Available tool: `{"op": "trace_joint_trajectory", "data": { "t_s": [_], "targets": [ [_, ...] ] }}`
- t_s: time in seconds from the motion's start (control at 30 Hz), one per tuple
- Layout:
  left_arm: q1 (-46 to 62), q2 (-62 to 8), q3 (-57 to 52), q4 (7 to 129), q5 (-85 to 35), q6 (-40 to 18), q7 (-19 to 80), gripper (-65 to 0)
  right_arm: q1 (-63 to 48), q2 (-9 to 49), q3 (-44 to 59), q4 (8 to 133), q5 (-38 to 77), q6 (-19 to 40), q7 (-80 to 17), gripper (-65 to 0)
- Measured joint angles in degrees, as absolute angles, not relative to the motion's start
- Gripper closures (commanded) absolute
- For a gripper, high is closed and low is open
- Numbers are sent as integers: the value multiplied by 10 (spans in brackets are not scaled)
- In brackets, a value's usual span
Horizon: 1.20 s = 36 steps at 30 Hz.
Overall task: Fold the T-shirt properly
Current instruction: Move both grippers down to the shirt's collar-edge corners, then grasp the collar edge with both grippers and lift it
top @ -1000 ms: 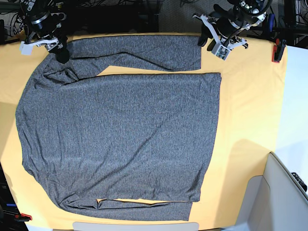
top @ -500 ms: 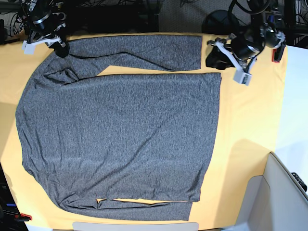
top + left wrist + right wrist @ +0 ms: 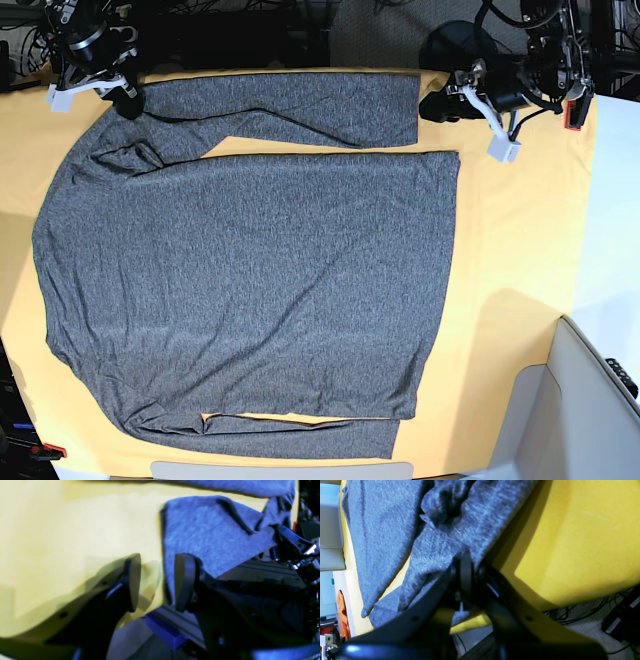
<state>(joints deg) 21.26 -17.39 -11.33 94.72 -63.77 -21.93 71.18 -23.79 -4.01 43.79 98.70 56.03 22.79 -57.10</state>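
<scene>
My right pincer (image 3: 467,572) is clamped tight on a fold of the T-shirt (image 3: 250,280), at the shoulder end of the upper sleeve, near the far left corner of the desk (image 3: 520,250) in the base view. My left pincer (image 3: 156,582) stands part open with nothing between its pads, low over the yellow cover just beside the cuff of that same sleeve; in the wrist view one finger (image 3: 185,582) sits against the cuff's edge and the other over bare yellow. The T-shirt lies flat and spread across the desk, its body filling the middle, one long sleeve stretched along the far edge and the other folded along the near hem. A red clamp (image 3: 575,110) grips the desk's far right corner, beyond my left pincer.
</scene>
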Motion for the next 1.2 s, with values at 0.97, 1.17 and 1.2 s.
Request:
{"op": "trace_joint_trajectory", "data": {
  "t_s": [0.97, 1.17, 1.2],
  "targets": [
    [214, -167, -25, 944, -638, -217, 694, -3, -230, -40, 437, 989, 509, 234, -570, 0],
    [217, -188, -21, 972, -629, -215, 706, -3, -231, -37, 435, 993, 507, 234, -570, 0],
    [218, -194, -20, 985, -622, -214, 714, -3, -233, -30, 429, 993, 507, 234, -571, 0]
  ]
}}
